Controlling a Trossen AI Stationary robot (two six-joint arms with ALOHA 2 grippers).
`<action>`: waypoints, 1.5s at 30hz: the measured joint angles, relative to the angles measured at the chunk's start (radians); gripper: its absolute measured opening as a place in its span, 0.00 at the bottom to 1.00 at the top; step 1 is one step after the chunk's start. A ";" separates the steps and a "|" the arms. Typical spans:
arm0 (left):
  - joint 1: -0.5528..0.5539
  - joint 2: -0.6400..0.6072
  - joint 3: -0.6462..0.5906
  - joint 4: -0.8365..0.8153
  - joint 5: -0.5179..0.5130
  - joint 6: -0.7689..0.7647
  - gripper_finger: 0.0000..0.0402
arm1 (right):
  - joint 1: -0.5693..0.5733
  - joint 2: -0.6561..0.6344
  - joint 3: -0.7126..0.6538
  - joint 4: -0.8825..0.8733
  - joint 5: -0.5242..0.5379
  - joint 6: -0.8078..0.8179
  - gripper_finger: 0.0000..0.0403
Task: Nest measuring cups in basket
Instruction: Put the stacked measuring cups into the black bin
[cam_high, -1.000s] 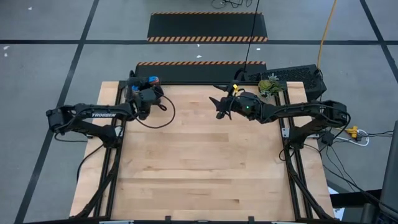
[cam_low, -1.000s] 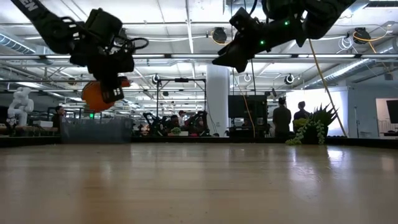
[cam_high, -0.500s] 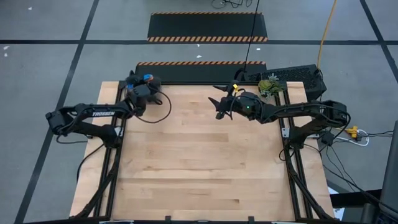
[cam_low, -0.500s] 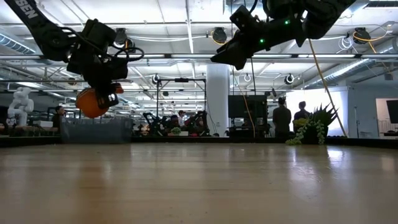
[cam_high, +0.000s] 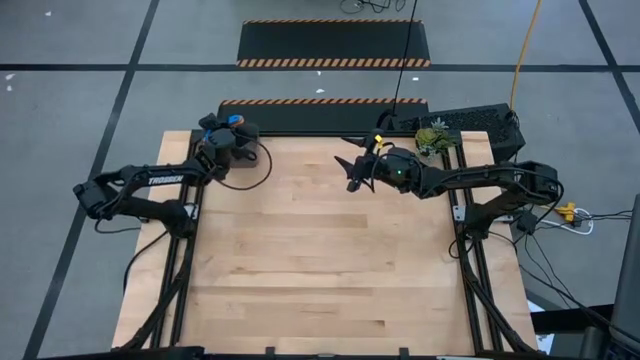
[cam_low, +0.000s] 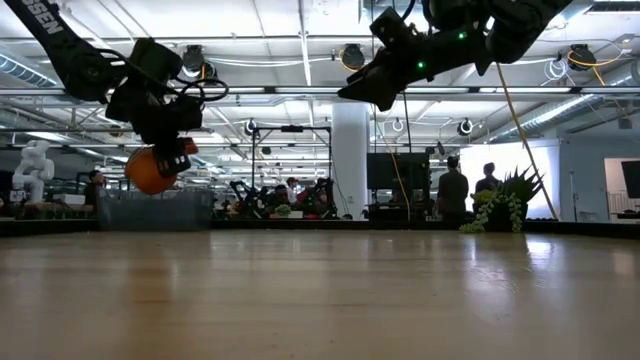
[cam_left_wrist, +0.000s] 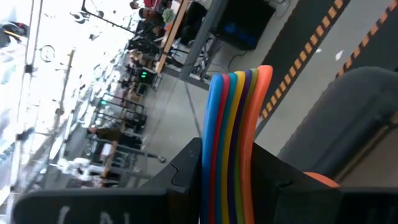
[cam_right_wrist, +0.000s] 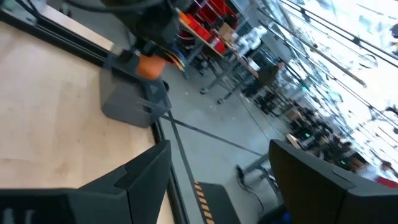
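A nested stack of measuring cups, orange bowl outermost, hangs in my left gripper at the table's far left corner, just above the dark grey basket. In the left wrist view the handles show as a fan of blue, green, yellow, red and orange, with the basket beyond. The right wrist view shows the orange cup over the basket. My right gripper hovers open and holds nothing, high over the table's far middle. My left gripper pinches the stacked flat handles of the nested cups between its two fingers, the handles standing on edge side by side. The fingers reach out roughly level toward the far left corner. The bowls hang below the fingers, lifted clear above the basket.
A green plant sprig and a black keyboard-like block sit at the far right corner. A loose black cable loops beside my left wrist. The wooden tabletop stretches bare toward the near edge. People stand in the room behind.
My left gripper has swung toward the table's far left corner and sunk a little, keeping the stack of cups above the basket. The grip has stayed the same.
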 joint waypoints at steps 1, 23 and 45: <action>0.006 0.001 0.000 0.000 0.015 -0.010 0.21 | 0.000 0.000 0.000 0.000 -0.014 0.002 0.66; 0.027 0.356 0.002 0.294 -0.088 0.239 0.21 | 0.000 0.000 0.000 0.015 -0.038 0.003 0.66; 0.026 0.354 0.002 0.244 -0.069 0.240 0.26 | 0.000 0.000 0.000 0.017 -0.037 -0.020 0.66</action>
